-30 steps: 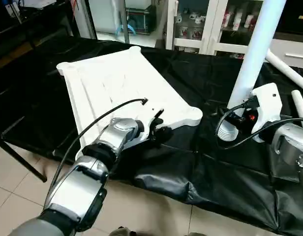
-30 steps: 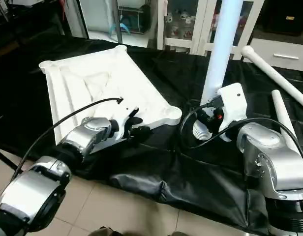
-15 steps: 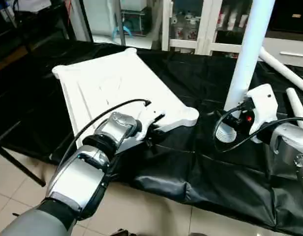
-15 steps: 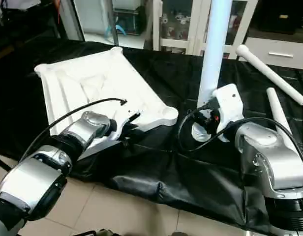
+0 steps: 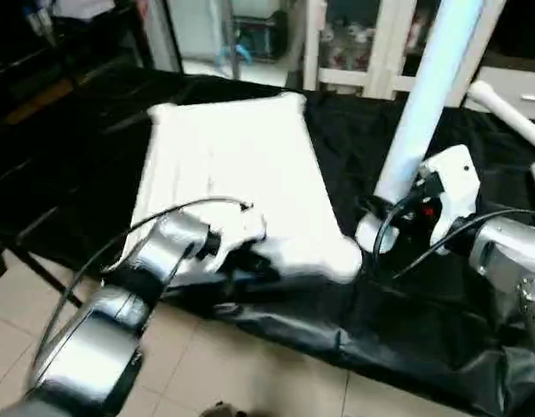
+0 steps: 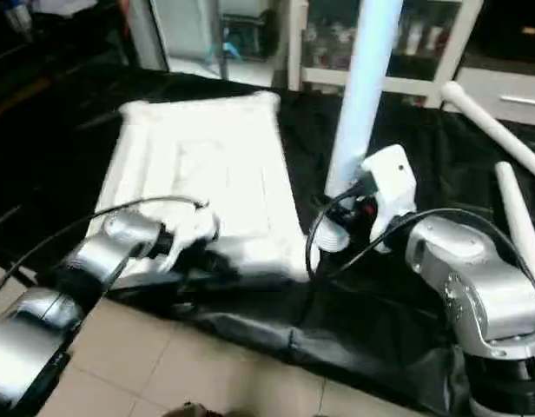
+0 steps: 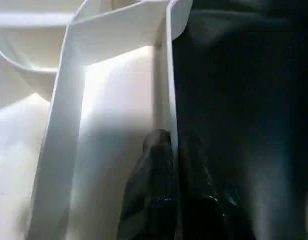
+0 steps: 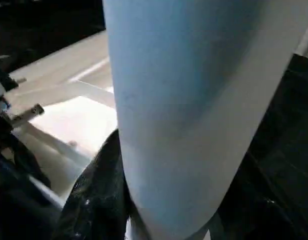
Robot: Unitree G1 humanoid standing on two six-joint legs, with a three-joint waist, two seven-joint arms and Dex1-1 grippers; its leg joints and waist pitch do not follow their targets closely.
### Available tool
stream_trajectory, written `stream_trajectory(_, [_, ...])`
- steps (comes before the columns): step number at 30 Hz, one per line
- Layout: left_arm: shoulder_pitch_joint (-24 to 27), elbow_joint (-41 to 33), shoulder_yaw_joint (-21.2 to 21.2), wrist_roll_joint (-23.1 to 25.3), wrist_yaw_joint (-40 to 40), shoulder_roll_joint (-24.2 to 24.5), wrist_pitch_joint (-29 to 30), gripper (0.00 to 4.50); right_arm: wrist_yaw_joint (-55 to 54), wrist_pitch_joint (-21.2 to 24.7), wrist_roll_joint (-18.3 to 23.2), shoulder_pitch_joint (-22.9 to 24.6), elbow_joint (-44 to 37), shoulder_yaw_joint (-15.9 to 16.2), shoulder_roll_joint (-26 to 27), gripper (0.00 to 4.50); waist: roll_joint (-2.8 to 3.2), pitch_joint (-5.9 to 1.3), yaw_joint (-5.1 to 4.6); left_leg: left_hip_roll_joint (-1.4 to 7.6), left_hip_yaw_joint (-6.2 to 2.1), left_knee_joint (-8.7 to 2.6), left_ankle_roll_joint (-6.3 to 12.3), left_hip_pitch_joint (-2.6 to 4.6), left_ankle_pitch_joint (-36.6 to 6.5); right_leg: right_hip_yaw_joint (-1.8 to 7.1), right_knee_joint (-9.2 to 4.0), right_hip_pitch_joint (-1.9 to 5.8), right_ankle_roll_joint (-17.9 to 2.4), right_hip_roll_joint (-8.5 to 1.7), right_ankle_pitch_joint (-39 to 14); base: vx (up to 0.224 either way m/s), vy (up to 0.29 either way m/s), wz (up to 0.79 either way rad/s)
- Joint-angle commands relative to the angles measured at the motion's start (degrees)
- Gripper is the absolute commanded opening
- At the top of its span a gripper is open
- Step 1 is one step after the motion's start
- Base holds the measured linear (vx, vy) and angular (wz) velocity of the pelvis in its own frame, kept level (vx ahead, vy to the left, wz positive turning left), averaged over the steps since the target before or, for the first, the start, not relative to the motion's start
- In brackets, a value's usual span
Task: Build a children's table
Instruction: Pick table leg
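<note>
The white tabletop lies ribbed side up on the black-covered work table. My left gripper is at its near edge. In the left wrist view the black fingers pinch the thin rim wall, so this gripper is shut on it. A white leg stands upright just right of the tabletop's near right corner. My right gripper is shut around its lower end. In the right wrist view the leg rises between the black fingers.
Two more white legs lie on the black cover at the far right. The table's near edge drops to a tiled floor. A glass-door cabinet stands behind the table.
My left gripper has shut on the tabletop's rim. The tabletop has swung round, bringing its near right corner close to the upright leg. The head camera has shifted too.
</note>
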Motion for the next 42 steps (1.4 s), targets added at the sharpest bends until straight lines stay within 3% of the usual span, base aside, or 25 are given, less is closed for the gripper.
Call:
stream_trajectory(1, [3.23,-3.08,-0.46,-1.48,-1.54,0.19,-2.22,0.05,0.71,0.73,1.06,0.38,-1.32,0.46,-0.05,1.83,-2.34,-3.33,-0.37,4.76,-2.04,-4.84,1.83,1.64,-10.78,2.37,-4.07,1.93,-13.11,-5.25,-13.15,0.0,0.0,0.0])
stream_trajectory(2, [3.49,-3.16,-0.28,-1.08,-1.0,0.26,-2.96,0.05,0.73,0.77,1.09,0.34,-1.26,0.58,0.04,1.83,-2.63,-3.07,-0.47,4.51,-1.63,-4.92,1.27,2.03,-12.5,2.35,-4.67,1.35,-12.03,-4.95,-16.63,0.0,0.0,0.0])
stream_trajectory(3, [4.14,-3.58,0.15,-0.21,0.18,0.45,-4.44,0.05,0.76,0.87,1.2,0.23,-1.16,0.91,0.31,1.83,-2.5,-3.14,-0.44,4.51,-1.7,-4.91,0.91,2.12,-12.9,2.34,-4.62,1.35,-11.68,-5.04,-17.52,0.0,0.0,0.0])
stream_trajectory(5, [3.11,-0.67,1.78,2.13,7.05,-0.36,-8.57,0.05,0.7,1.13,1.43,-0.31,-0.96,1.69,1.06,1.83,-3.16,-2.93,-0.6,4.5,-1.67,-5.17,0.5,1.89,-13.44,2.3,-4.9,1.3,-10.35,-5.14,-19.67,0.0,0.0,0.0])
stream_trajectory(7, [2.11,0.79,2.46,3.72,12.06,-0.6,-10.73,0.05,0.61,1.32,1.69,-0.71,-0.95,2.0,1.39,1.83,-2.95,-2.94,-0.65,4.41,-1.76,-5.21,-0.35,1.98,-14.29,2.33,-4.98,1.14,-9.16,-5.1,-20.6,0.0,0.0,0.0])
stream_trajectory(8, [1.81,1.01,2.6,4.21,13.54,-0.64,-11.22,0.05,0.63,1.41,1.8,-0.83,-0.98,2.0,1.44,1.83,-3.28,-2.92,-0.71,4.42,-1.74,-5.24,-0.43,1.94,-14.36,2.36,-5.01,1.22,-8.99,-5.16,-20.78,0.0,0.0,0.0])
stream_trajectory(11, [2.54,-3.73,4.11,0.42,9.45,-0.49,-4.78,0.31,0.9,1.76,2.16,-0.99,-1.3,1.69,1.58,1.83,-3.13,-3.0,-0.77,4.33,-1.89,-5.33,-0.61,1.5,-12.46,2.35,-4.74,1.53,-8.49,-5.38,-20.26,0.0,0.0,0.0])
stream_trajectory(12, [2.8,-5.46,4.49,-1.0,7.33,-0.25,-2.54,0.6,0.98,1.84,2.27,-0.91,-1.41,1.52,1.55,1.83,-3.12,-3.09,-0.96,4.29,-1.99,-5.29,-0.46,1.17,-11.27,2.29,-4.51,1.71,-8.89,-5.44,-18.74,0.0,0.0,0.0])
stream_trajectory(13, [2.8,-5.47,4.49,-1.02,7.31,-0.25,-2.52,0.6,0.99,1.84,2.28,-0.91,-1.41,1.52,1.55,1.83,-3.05,-3.25,-1.23,4.13,-1.99,-5.17,-0.12,0.9,-9.97,2.15,-4.19,1.78,-9.53,-5.29,-16.33,0.0,0.0,0.0])
stream_trajectory(14, [2.8,-5.58,4.43,-0.91,6.86,-0.13,-2.94,0.6,0.94,1.86,2.34,-0.76,-1.56,1.45,1.5,1.83,-2.51,-3.35,-1.32,4.12,-1.92,-5.08,-0.14,1.08,-9.82,2.14,-4.1,1.64,-10.07,-5.2,-15.05,0.0,0.0,0.0])
stream_trajectory(16, [2.29,-4.15,4.2,0.2,7.83,-0.2,-4.92,0.85,0.73,2.03,2.54,-0.55,-1.93,1.3,1.53,1.83,-2.72,-3.54,-1.47,4.18,-1.67,-4.77,0.55,1.31,-8.75,2.11,-3.98,1.59,-11.66,-5.02,-10.2,0.0,0.0,0.0])
stream_trajectory(19, [1.11,-1.33,3.97,0.99,8.52,-0.84,-6.25,0.85,0.33,2.2,2.78,-0.23,-2.4,1.09,1.67,1.83,-2.79,-4.07,-1.48,4.01,-1.49,-4.1,3.6,1.11,-3.25,1.89,-2.83,2.15,-14.18,-4.82,1.55,0.0,0.0,0.0])
stream_trajectory(20, [1.05,-1.14,3.96,1.03,8.55,-0.92,-6.29,0.85,0.29,2.19,2.8,-0.16,-2.46,1.08,1.68,1.83,-2.69,-4.08,-1.39,4.02,-1.44,-4.02,4.09,1.11,-2.79,1.89,-2.75,2.16,-14.61,-4.9,2.54,0.0,0.0,0.0])
stream_trajectory(23, [0.57,-0.75,3.85,1.26,8.26,-1.99,-4.4,0.85,0.17,2.6,2.95,0.21,-3.08,0.97,1.56,1.83,-2.62,-3.73,-1.36,4.18,-1.39,-4.16,4.45,1.13,-5.01,1.83,-3.19,2.18,-15.3,-5.0,-0.79,0.0,0.0,0.0])
stream_trajectory(25, [-0.14,0.97,3.07,2.56,9.66,-2.46,-4.51,0.85,0.1,2.79,2.91,0.38,-3.5,0.99,1.33,1.83,-2.52,-3.39,-1.5,4.27,-1.46,-4.47,2.71,1.42,-8.57,1.84,-3.86,2.04,-14.78,-4.91,-6.5,0.0,0.0,0.0])
stream_trajectory(28, [-0.61,2.27,2.05,4.02,10.24,-2.27,-5.07,0.85,-0.08,3.09,3.24,0.24,-3.78,0.61,1.4,1.83,-2.44,-3.13,-1.55,4.35,-1.65,-4.83,0.42,1.62,-11.65,1.98,-4.24,2.12,-13.7,-5.05,-10.95,0.0,0.0,0.0])
stream_trajectory(33, [-0.55,2.5,0.14,7.28,11.23,-0.92,-3.2,0.85,-0.51,3.45,3.72,-0.09,-4.22,0.16,1.83,1.83,-2.75,-3.11,-1.69,4.31,-1.71,-4.93,-0.42,1.67,-12.36,2.08,-4.43,2.08,-12.76,-5.13,-12.45,0.0,0.0,0.0])
stream_trajectory(38, [-0.01,3.04,1.43,5.69,9.89,-1.16,-0.73,0.59,-1.59,3.19,3.48,-0.48,-3.43,0.68,3.51,1.83,-3.1,-3.01,-2.03,4.12,-1.75,-4.93,-0.5,1.53,-12.98,2.05,-4.74,1.95,-12.0,-5.17,-15.96,0.0,0.0,0.0])
stream_trajectory(42, [0.51,3.02,2.63,4.39,9.74,-1.51,0.41,0.2,-3.16,2.76,3.0,-1.93,-0.91,2.01,5.73,1.83,-2.76,-3.04,-2.25,4.17,-1.85,-5.07,-0.79,1.58,-13.16,2.0,-4.7,1.69,-11.94,-5.06,-16.18,0.0,0.0,0.0])
